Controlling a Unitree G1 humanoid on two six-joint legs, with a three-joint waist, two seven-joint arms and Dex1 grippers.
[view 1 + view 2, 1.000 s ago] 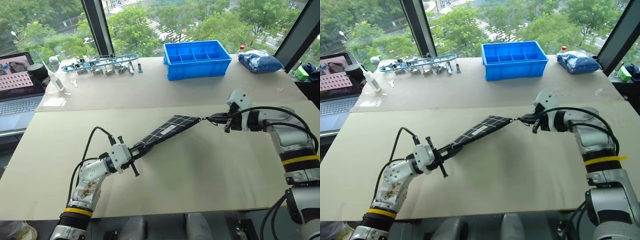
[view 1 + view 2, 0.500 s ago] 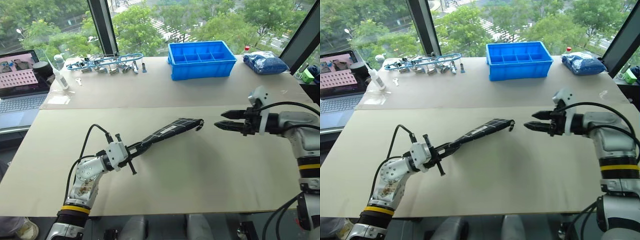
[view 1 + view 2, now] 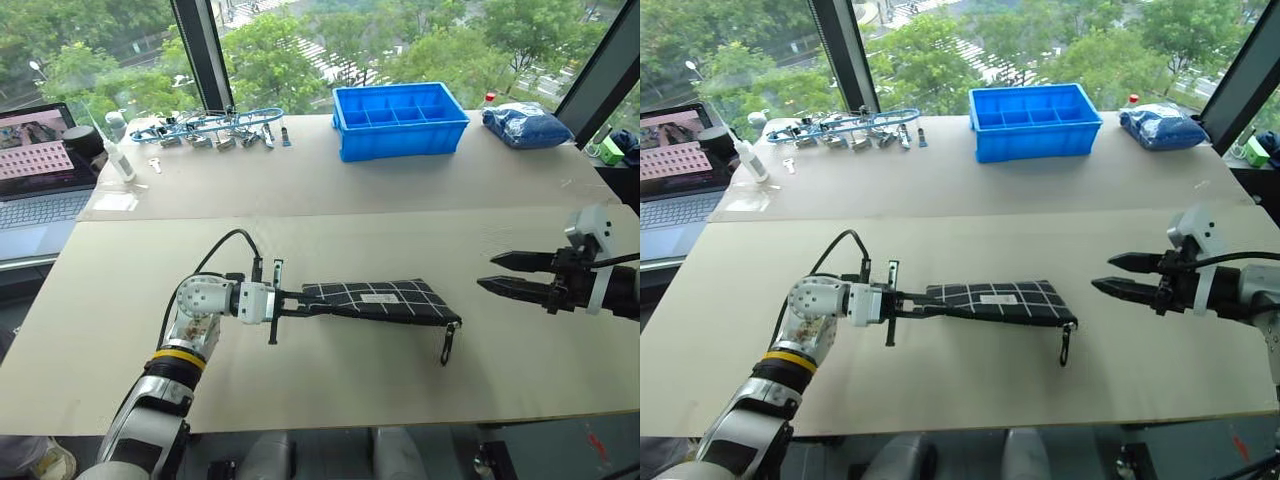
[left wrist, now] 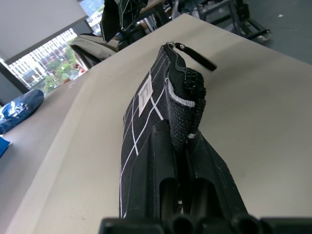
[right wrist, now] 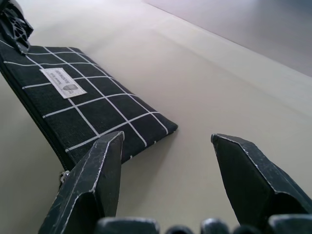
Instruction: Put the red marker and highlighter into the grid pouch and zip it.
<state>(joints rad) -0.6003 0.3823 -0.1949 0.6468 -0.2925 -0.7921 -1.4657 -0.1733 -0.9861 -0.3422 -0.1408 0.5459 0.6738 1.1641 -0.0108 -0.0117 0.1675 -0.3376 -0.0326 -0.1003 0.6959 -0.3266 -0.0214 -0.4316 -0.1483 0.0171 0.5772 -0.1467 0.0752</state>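
Grid pouch (image 3: 385, 300) is held tilted over the middle of the table (image 3: 330, 390), white label (image 3: 377, 297) facing up; zipper strap (image 3: 447, 344) trails off its right end. Left gripper (image 3: 297, 299) — jaws clamped on the pouch's left end — reaches in level from the left; right gripper (image 3: 497, 272) hovers well apart to the right, jaws spread wide, holding nothing. Blue bin (image 3: 399, 118) stands at the table's far edge.

We are seeing a small white label (image 5: 63, 83) on the grid pouch (image 3: 385, 300), but we are finding its print too small to read.
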